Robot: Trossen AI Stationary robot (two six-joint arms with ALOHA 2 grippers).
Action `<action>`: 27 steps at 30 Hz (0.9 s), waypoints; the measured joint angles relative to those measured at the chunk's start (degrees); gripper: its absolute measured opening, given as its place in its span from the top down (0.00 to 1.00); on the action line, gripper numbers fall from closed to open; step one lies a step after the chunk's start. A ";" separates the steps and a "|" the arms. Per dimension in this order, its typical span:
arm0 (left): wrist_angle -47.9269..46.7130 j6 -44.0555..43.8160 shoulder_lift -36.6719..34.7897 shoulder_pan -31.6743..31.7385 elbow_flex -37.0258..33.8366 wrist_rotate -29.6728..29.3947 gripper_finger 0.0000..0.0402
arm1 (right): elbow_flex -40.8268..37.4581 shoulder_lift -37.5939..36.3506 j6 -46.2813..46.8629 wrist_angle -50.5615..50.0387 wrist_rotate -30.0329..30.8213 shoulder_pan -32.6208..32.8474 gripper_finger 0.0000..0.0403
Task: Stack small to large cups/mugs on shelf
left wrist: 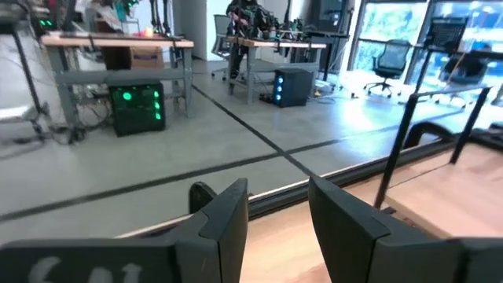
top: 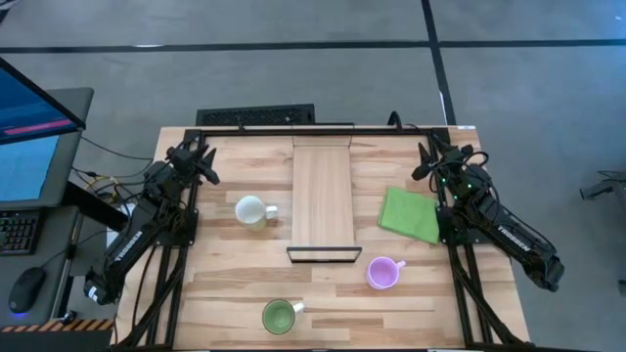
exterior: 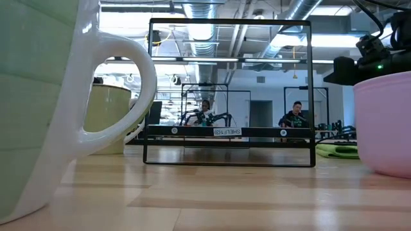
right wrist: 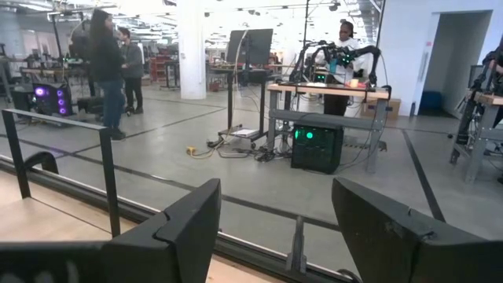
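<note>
Mugs: three glossy handled, white, green, purple | shelf: one pale wood plank | left gripper narrowly parted, empty | right gripper wide, empty

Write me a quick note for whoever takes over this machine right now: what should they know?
Left gripper and right gripper: both open, empty, parked at the table's far corners.
Shelf: centre of the table, nothing on it.
White mug: left of the shelf.
Purple mug: near the shelf's front right corner.
Green mug: at the front edge.
Done: nothing. Left: all three mugs.
</note>
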 joint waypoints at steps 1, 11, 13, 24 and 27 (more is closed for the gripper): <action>0.05 -0.47 0.01 0.00 0.00 1.03 0.69 | -0.01 -0.01 0.08 0.02 -0.01 -0.01 0.34; 0.17 -0.97 0.01 0.00 0.09 5.08 0.69 | -0.01 -0.01 0.04 -0.01 -0.01 0.01 0.34; 0.18 -0.55 0.00 0.00 0.09 5.07 0.69 | -0.01 0.00 0.04 0.02 -0.01 0.00 0.34; 0.16 -1.02 0.00 0.00 0.09 5.06 0.69 | 0.02 0.01 -0.01 -0.01 -0.01 -0.01 0.34; 0.16 -0.96 0.01 0.00 0.09 5.17 0.69 | 0.02 0.01 -0.03 -0.01 -0.01 -0.01 0.34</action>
